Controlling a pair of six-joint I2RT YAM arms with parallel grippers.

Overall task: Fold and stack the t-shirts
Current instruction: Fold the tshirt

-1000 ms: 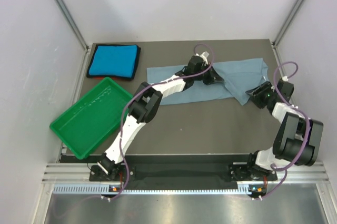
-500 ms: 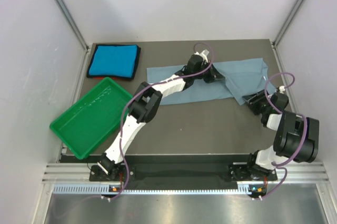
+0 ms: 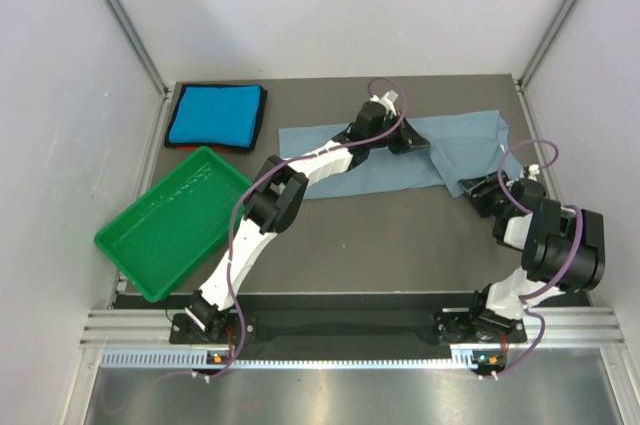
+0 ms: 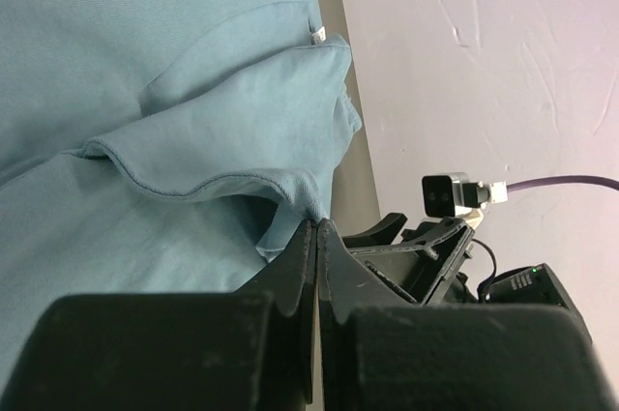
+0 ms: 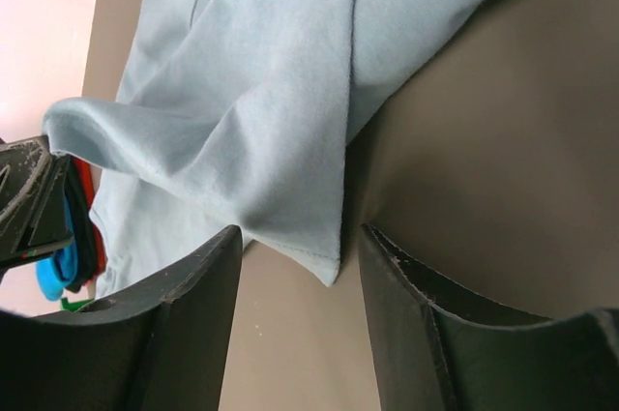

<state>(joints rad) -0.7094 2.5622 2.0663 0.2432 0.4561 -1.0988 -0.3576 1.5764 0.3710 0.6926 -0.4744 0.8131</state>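
**Dark table (image 3: 400, 235), one tee folded, one in hand**

Your left gripper (image 4: 317, 229) pinches a raised fold of the grey-blue t-shirt (image 3: 470, 140), fingers pressed together. Your right gripper (image 5: 300, 237) stands spread astride the shirt's near corner. Expect light, limp cloth, so grip hems or corners. It lies rumpled at mid-table. The turquoise t-shirt (image 3: 215, 115) sits folded at far left.

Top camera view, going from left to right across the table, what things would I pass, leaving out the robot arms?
green tray → turquoise t-shirt → grey-blue t-shirt
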